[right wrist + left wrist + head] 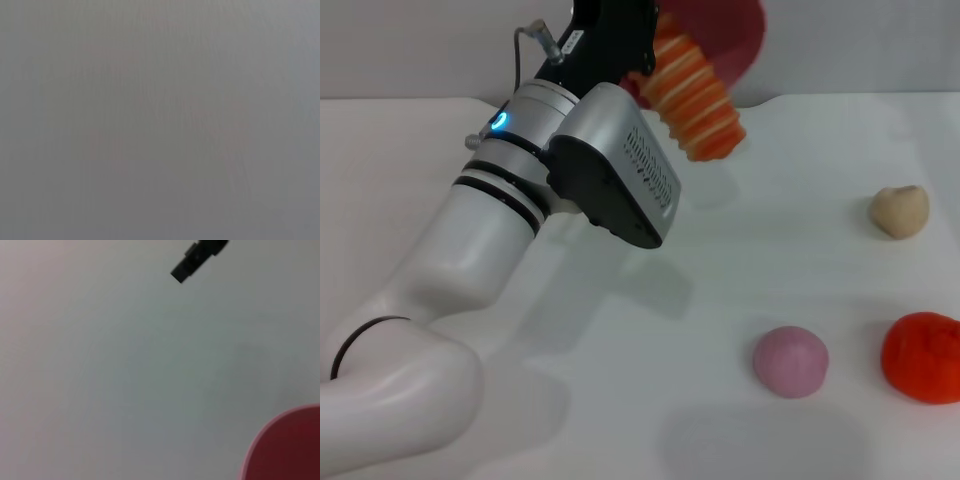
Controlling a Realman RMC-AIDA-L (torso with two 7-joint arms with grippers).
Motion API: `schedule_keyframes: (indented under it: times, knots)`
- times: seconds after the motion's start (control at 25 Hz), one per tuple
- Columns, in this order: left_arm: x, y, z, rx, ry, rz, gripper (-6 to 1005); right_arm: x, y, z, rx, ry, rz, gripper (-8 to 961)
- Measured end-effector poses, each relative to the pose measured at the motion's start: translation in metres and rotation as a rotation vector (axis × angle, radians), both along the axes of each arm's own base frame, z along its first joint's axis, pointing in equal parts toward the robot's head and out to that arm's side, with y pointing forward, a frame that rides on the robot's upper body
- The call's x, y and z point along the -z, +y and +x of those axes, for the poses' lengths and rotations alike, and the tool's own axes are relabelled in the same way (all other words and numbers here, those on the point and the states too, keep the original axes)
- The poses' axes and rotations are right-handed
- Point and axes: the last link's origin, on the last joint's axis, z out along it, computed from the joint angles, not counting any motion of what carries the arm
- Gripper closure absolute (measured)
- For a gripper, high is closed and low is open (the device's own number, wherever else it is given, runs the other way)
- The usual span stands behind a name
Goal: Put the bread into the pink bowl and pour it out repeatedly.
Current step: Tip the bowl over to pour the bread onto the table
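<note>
The left arm [470,260] reaches from the near left corner of the white table [620,400] toward its far edge. There the pink bowl [725,35] is raised and tipped on its side, evidently to pour. Whether the left gripper's fingers clamp the rim cannot be told, as they are hidden behind the wrist. The bread [692,95] is sliding out of the bowl's mouth, slanting down toward the table. Bare surface lies below it. An orange-red toy [922,357], a pinkish ball [790,361] and a beige bun [899,211] sit on the right, well apart from that spot. The right gripper is not in view.
</note>
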Motion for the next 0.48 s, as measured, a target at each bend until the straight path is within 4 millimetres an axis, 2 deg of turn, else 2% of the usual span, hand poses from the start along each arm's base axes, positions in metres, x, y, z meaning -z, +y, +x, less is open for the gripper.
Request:
schedule_keyframes:
  times: [0.48]
  knots:
    - [-0.0054,0.001,-0.0011,0.003,-0.018,0.035,953,-0.0004,0.0005,-0.0007,-0.002,0.0,0.001,335]
